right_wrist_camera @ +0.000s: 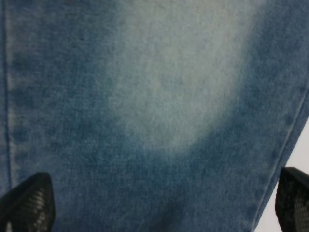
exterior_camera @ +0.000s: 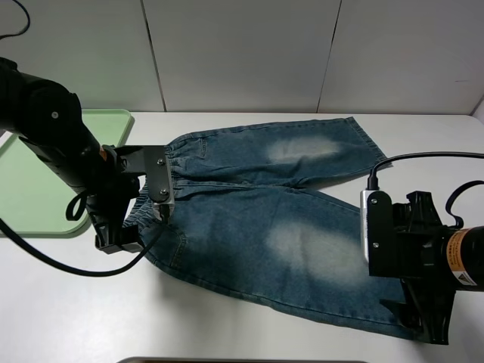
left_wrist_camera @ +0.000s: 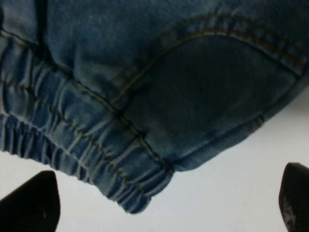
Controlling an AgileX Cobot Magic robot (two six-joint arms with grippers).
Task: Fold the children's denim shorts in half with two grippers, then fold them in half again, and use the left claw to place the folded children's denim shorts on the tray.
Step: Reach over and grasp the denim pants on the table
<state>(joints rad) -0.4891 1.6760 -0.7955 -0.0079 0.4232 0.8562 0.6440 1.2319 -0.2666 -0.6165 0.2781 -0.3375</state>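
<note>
The children's denim shorts (exterior_camera: 249, 219) lie spread flat on the white table, with the elastic waistband to the left and both legs running right. My left gripper (exterior_camera: 121, 243) hovers open at the near corner of the waistband. In the left wrist view the left gripper (left_wrist_camera: 161, 212) has both tips over bare table, just short of the gathered waistband (left_wrist_camera: 72, 150). My right gripper (exterior_camera: 425, 325) stands open over the near leg. In the right wrist view the right gripper (right_wrist_camera: 159, 208) straddles the denim (right_wrist_camera: 159, 96) and its pale patch. Neither holds anything. The tray (exterior_camera: 30, 189) lies at the far left, partly behind the left arm.
White wall panels rise behind the table. A dark grey edge (exterior_camera: 227, 361) shows at the bottom of the high view. Black cables loop from both arms; the right one (exterior_camera: 423, 157) runs over the table beside the far leg.
</note>
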